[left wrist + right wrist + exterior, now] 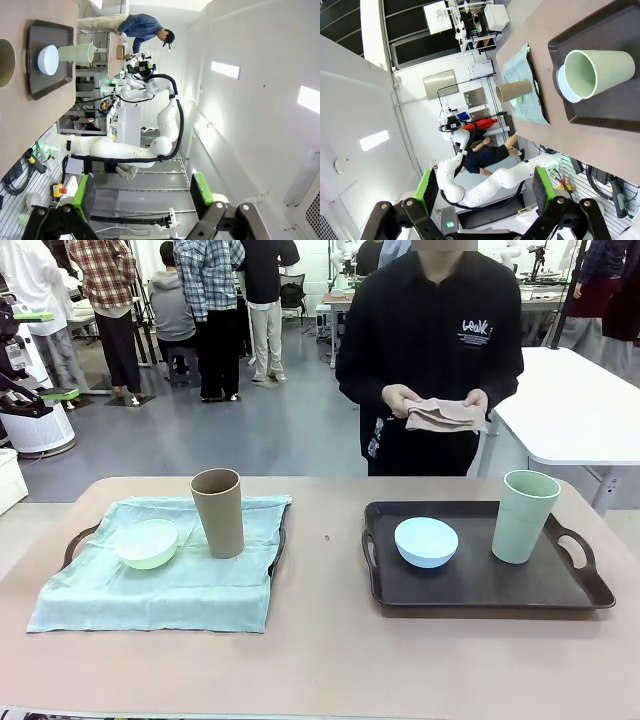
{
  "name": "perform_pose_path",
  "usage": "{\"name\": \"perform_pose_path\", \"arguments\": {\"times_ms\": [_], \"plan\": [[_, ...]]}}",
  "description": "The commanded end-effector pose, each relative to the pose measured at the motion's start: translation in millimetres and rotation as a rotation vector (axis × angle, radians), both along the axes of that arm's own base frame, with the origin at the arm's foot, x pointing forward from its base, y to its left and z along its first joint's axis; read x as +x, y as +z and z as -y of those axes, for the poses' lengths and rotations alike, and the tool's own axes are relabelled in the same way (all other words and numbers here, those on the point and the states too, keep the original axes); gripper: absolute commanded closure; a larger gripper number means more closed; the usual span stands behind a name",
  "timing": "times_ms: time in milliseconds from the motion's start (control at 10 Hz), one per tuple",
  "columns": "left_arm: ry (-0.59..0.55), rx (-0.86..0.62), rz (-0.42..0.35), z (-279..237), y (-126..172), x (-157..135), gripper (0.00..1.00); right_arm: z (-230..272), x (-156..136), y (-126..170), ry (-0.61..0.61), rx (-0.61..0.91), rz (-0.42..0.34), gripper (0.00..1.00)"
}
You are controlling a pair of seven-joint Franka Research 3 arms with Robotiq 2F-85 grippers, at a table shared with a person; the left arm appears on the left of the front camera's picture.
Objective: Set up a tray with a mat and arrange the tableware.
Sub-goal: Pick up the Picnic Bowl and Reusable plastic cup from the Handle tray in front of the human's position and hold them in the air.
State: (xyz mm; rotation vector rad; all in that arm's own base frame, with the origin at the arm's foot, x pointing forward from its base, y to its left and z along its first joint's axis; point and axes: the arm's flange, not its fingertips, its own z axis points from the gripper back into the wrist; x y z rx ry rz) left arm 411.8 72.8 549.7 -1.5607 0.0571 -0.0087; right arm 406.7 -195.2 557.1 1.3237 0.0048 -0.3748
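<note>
Your left gripper (144, 192) and right gripper (485, 187) sit wide apart, holding nothing. Tan cup (218, 512) and green bowl (147, 542) are on the teal mat (180, 590); blue bowl (426, 541) and green cup (524, 516) are on the dark tray (480, 585).

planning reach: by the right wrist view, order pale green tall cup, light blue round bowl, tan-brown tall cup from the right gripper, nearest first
1. pale green tall cup, on dark tray
2. light blue round bowl, just behind it
3. tan-brown tall cup, on teal mat
</note>
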Motion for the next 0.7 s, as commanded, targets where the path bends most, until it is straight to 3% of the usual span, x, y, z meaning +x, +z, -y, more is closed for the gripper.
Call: {"name": "perform_pose_path", "arguments": {"times_ms": [0,600], "plan": [[0.000,-0.021,0.015,-0.7,2.0,-0.7,0.00,2.8,-2.0,0.2,0.018,-0.011,0.004,0.00],[0.000,-0.021,0.015,-0.7,2.0,-0.7,0.00,0.0,0.0,0.0,0.000,0.000,0.000,0.00]]}}
